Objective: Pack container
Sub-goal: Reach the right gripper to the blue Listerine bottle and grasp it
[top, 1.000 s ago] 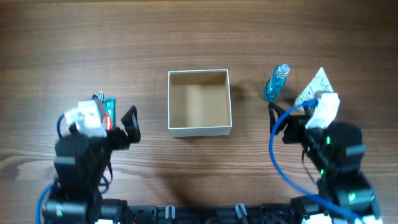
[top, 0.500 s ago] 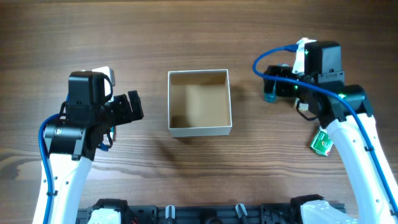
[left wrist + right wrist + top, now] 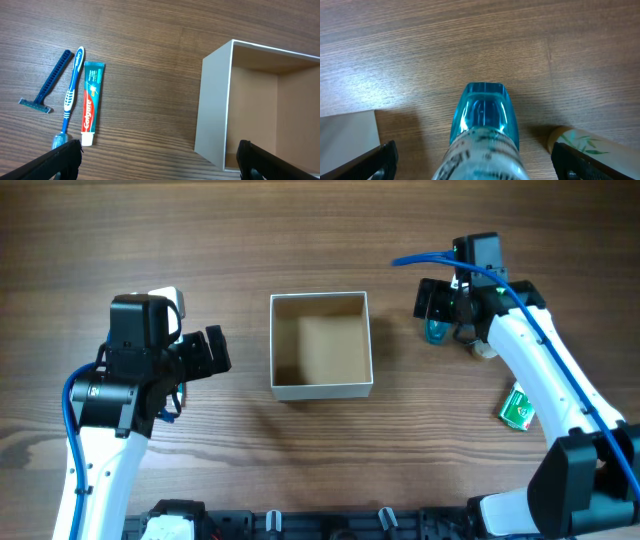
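One container (image 3: 320, 390) on wood-grain table (image 3: 300, 230)

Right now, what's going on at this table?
The right hand is poised open over the blue bottle, to the right of the container, and is not gripping it yet. The left hand hangs open on the container's left, near the toothpaste, toothbrush and razor. The container is empty, with nothing packed.
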Action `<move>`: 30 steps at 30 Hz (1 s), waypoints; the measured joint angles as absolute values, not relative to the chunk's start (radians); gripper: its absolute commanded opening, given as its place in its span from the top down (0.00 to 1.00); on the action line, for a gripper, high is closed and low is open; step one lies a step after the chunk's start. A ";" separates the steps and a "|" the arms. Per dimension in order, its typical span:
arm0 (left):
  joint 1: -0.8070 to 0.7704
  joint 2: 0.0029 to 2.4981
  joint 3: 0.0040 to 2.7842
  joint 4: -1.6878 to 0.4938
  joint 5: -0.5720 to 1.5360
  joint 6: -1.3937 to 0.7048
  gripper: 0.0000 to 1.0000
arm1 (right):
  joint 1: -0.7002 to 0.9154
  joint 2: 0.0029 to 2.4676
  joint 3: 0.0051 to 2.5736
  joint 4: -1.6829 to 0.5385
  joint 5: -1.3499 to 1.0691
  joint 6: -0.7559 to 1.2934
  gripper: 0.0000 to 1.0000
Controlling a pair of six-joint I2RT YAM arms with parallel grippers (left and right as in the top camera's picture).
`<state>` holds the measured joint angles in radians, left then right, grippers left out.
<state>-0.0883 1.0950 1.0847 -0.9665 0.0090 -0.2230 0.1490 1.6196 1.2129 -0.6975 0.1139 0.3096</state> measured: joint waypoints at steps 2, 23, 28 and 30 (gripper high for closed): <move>-0.088 1.095 1.085 -0.966 0.009 -0.223 0.00 | 0.149 1.626 1.213 -0.698 0.114 0.333 0.13; -0.088 1.095 1.085 -0.966 0.009 -0.223 0.00 | 0.149 1.633 1.186 -0.611 0.131 0.413 0.45; -0.088 1.095 1.085 -0.966 0.009 -0.223 0.00 | 0.149 1.633 1.186 -0.611 0.162 0.418 0.59; -0.088 1.095 1.085 -0.966 0.009 -0.223 0.00 | 0.149 1.633 1.186 -0.611 0.166 0.419 0.62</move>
<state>-0.0883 1.0950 1.0847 -0.9661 0.0090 -0.2230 0.1490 1.6325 1.1858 -0.6113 0.1661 0.4191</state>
